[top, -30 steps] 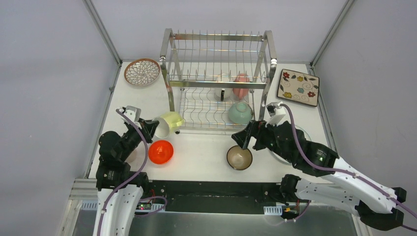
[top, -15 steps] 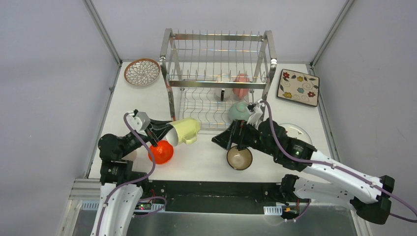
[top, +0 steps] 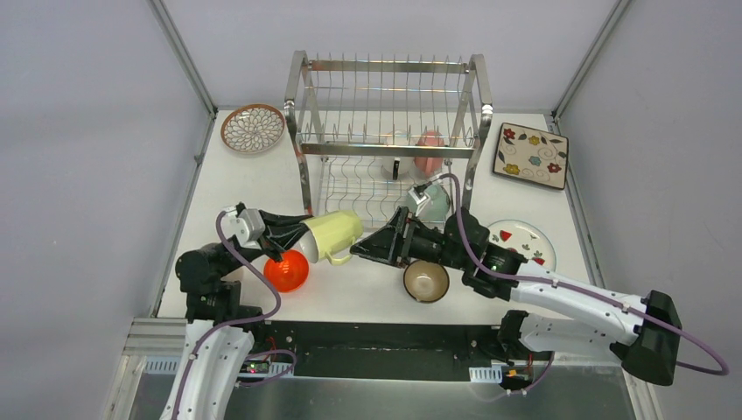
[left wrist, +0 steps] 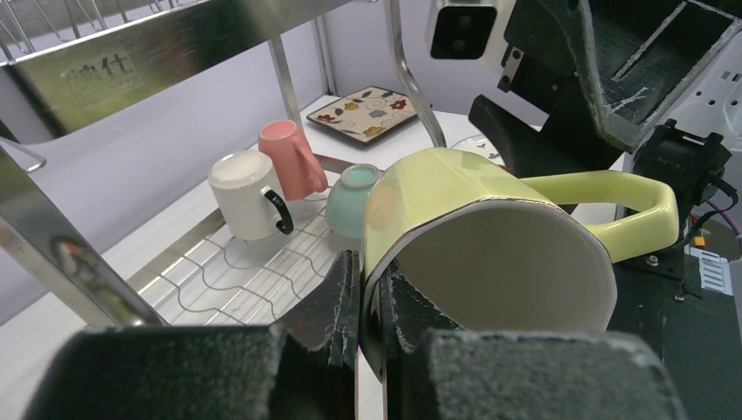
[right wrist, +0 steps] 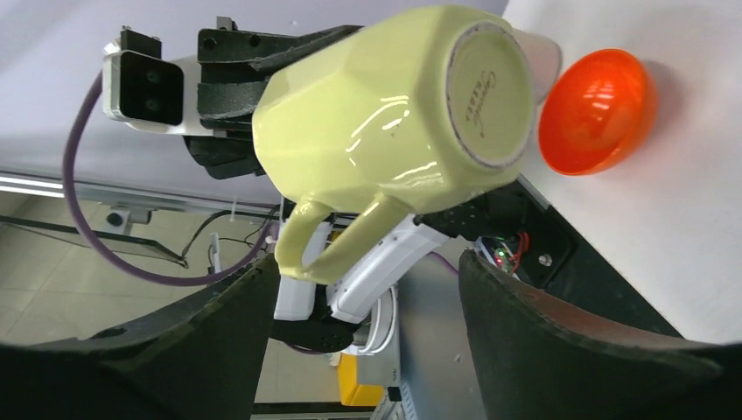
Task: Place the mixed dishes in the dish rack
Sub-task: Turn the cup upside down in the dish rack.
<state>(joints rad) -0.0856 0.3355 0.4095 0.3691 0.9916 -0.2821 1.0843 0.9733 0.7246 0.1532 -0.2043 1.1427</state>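
A white table sits enclosed by plain grey walls, with slanting aluminium struts at its two far corners and a black panel running along its near edge.

Rack post behind yellow cup; right hand beside.

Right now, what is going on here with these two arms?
The left claw holds a yellow mug by its rim, in the air before the dish rack. The right claw, open, faces the mug's base without touching it, perhaps for a handover. A white mug, pink cup and mint bowl sit on the rack's lower tier.
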